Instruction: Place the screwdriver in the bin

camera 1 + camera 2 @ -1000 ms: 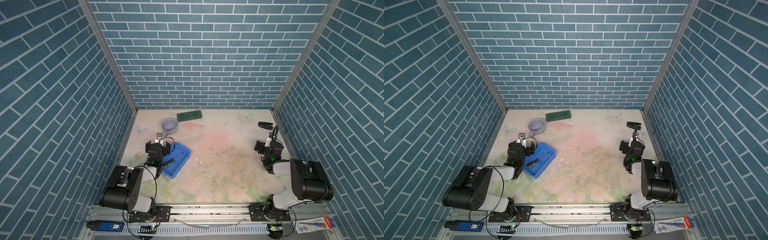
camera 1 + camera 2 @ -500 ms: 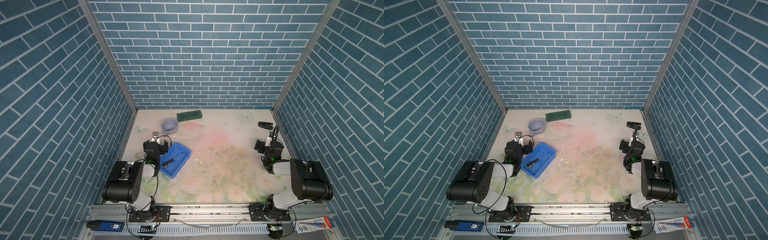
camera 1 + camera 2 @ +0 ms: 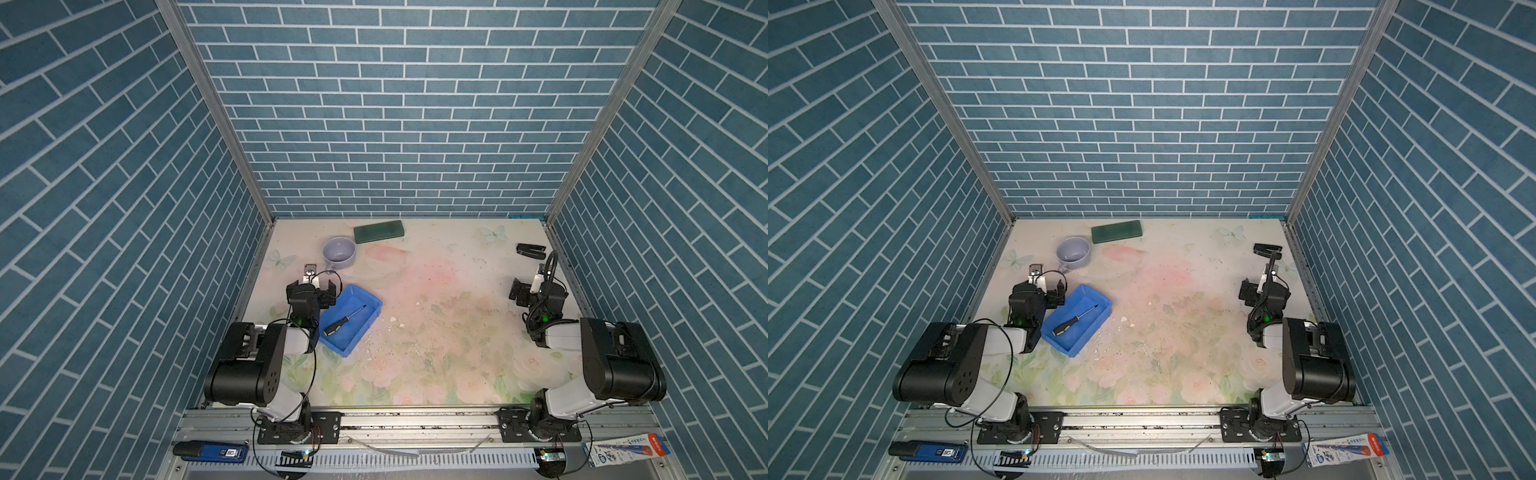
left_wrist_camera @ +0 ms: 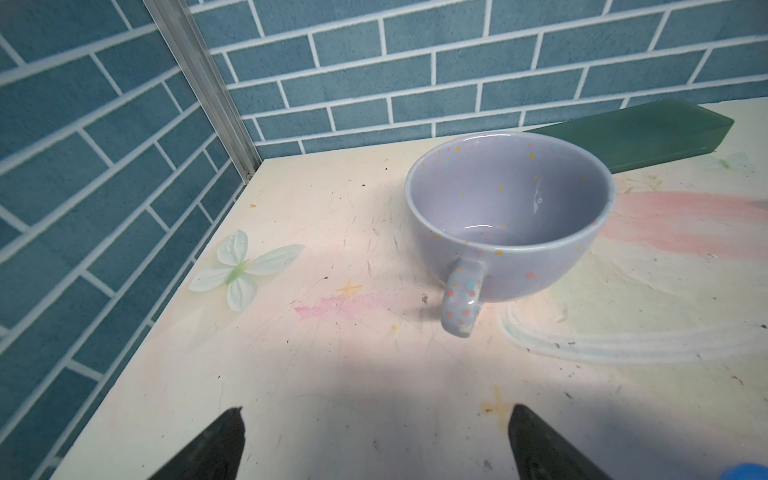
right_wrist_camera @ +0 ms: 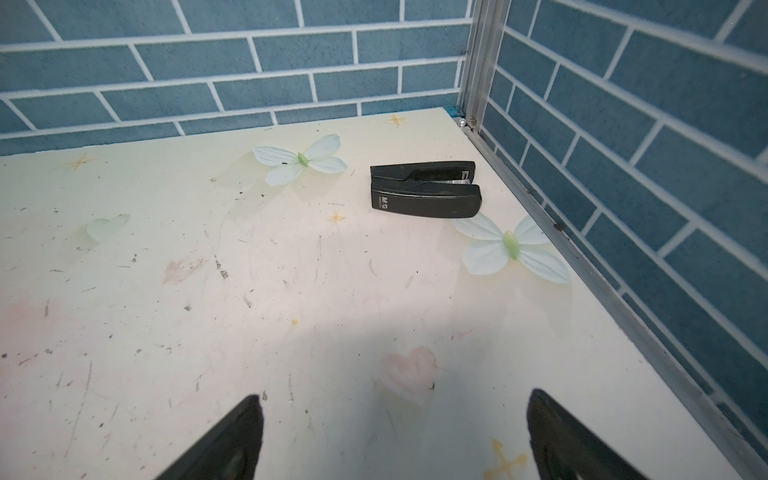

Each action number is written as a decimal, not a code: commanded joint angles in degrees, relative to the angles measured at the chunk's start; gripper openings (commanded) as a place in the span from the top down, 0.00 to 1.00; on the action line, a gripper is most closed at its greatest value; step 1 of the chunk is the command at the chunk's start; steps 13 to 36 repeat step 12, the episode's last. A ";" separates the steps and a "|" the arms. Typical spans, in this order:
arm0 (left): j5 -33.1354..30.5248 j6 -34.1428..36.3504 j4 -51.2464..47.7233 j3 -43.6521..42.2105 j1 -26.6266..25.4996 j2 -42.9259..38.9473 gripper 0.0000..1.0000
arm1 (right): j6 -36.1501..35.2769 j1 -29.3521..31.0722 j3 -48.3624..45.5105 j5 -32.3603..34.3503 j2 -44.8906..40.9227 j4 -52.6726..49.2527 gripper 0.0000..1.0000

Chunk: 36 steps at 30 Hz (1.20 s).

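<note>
Top views both showed the floral table (image 3: 436,332) with the bin (image 3: 347,343) sitting left of centre, a bright blue tray turned at a slant. Behind it lay the green block (image 3: 378,231) against the back wall, and the lavender cup (image 3: 339,251) stood just in front of that block, upright, as the left wrist view (image 4: 511,216) confirmed.

The left gripper (image 3: 311,287) hung beside the bin's far-left edge, its 2 jaws spread wide with nothing between them. The right gripper (image 5: 390,399) sat near the right wall, jaws equally wide apart and empty. A black stapler (image 5: 424,195) lay beyond it by the far right corner.

The screwdriver (image 3: 344,321) rested flat on the bin's floor in both top views (image 3: 1074,319). Its long axis ran diagonally, the black handle toward the near-left corner and the metal tip pointing far-right, toward the bin's right wall.

Against the frame 1 second earlier, the left gripper had drawn slightly away from the bin, toward the left wall. Screwdriver, bin and right gripper kept their places.
</note>
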 commanded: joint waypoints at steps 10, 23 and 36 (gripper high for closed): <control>0.78 -0.49 -0.29 1.09 0.42 0.28 0.00 | 0.54 -0.12 -0.57 -0.34 0.07 1.44 0.02; 0.74 -0.43 0.09 0.79 0.43 0.27 0.00 | 0.59 -0.20 -0.74 -0.34 -0.05 1.62 0.02; 0.74 -0.43 0.09 0.79 0.43 0.27 0.00 | 0.59 -0.20 -0.74 -0.34 -0.05 1.62 0.02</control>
